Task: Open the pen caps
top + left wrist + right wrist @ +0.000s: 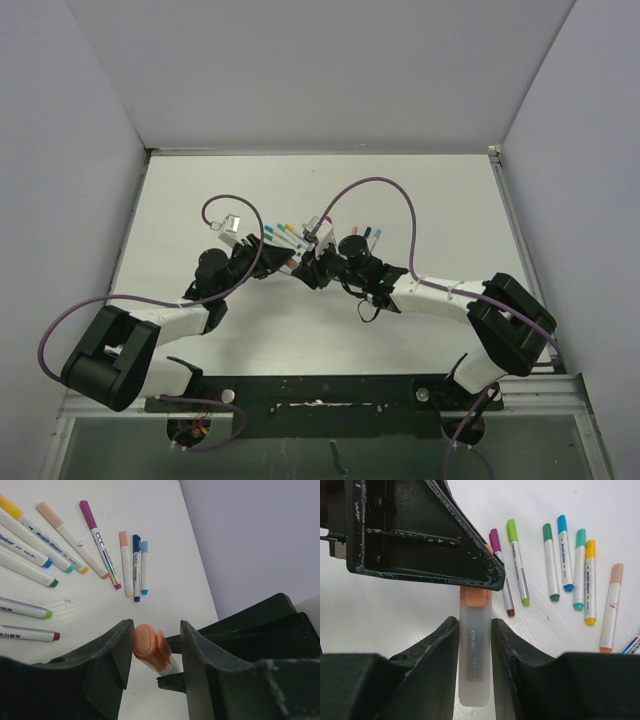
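Note:
A fat frosted pen (475, 665) with an orange cap (475, 596) is held above the table, and my right gripper (475, 626) is shut on its barrel. In the left wrist view the orange cap (150, 647) sits between the jaws of my left gripper (156, 636). It touches the left finger (117, 655), while a gap shows to the right finger (197, 655). Both grippers meet at mid-table, left (287, 262) and right (312, 266). Several capped pens (75, 540) lie on the white table beyond.
More thin pens (570, 565) with coloured caps lie in a row on the table (440, 200) behind the grippers. Grey walls (80, 150) close in the left, right and back sides. Purple cables (380, 190) arc over both arms.

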Available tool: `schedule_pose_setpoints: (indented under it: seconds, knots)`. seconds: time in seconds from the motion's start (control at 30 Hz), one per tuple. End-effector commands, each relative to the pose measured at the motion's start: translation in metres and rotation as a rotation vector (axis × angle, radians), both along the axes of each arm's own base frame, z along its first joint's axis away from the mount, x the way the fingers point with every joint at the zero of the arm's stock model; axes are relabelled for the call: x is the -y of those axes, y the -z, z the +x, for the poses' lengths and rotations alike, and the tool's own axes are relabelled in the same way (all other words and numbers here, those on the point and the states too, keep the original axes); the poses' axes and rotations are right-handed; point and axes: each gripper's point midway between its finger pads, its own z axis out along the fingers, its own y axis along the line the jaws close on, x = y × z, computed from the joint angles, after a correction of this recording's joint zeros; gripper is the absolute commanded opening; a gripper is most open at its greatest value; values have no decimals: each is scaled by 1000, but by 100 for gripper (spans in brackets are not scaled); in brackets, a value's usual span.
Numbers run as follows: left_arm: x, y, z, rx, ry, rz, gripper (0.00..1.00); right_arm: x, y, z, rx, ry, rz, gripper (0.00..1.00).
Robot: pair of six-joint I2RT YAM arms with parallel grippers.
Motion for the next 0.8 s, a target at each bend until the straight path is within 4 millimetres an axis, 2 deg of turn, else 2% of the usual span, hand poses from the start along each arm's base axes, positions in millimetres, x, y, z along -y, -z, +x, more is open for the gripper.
schedule_pose_setpoints:
  seconds: [0.0,0.57,0.63,0.73,0.77]
  knots:
    - [6,-32,9,106,3,-46,39,-18,-34,7,71,-20,85,0]
    - [13,-34,3,116,24,-52,36,-20,-40,8,83,-18,100,0]
    - [13,-33,3,112,25,-50,25,-19,-42,9,87,-15,103,0]
    - [14,-31,3,107,28,-48,0,-18,-44,9,93,-11,104,0]
    - [14,-31,4,106,27,-48,0,-17,-43,9,93,-8,101,0]
